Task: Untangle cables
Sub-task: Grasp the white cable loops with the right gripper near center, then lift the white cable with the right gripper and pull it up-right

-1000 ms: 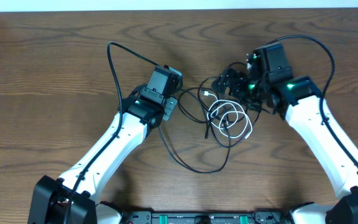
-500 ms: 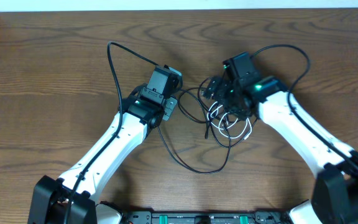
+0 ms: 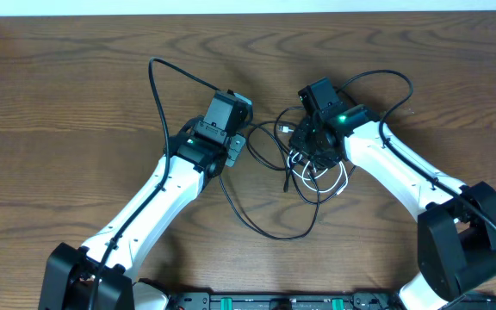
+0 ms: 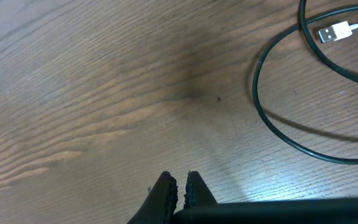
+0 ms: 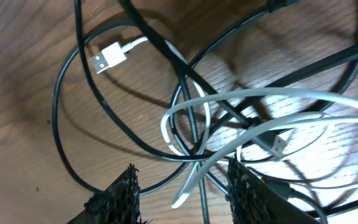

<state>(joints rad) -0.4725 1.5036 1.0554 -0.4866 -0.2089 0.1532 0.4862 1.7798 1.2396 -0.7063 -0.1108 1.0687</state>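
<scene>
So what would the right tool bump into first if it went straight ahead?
Probably the white cable, looped just ahead of the right tool among black cables; depth is unclear.

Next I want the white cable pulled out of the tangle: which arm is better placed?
Right. The right gripper hangs open over the tangle, with the white cable between its jaws. The left gripper is shut, off to the side, holding a black cable.
</scene>
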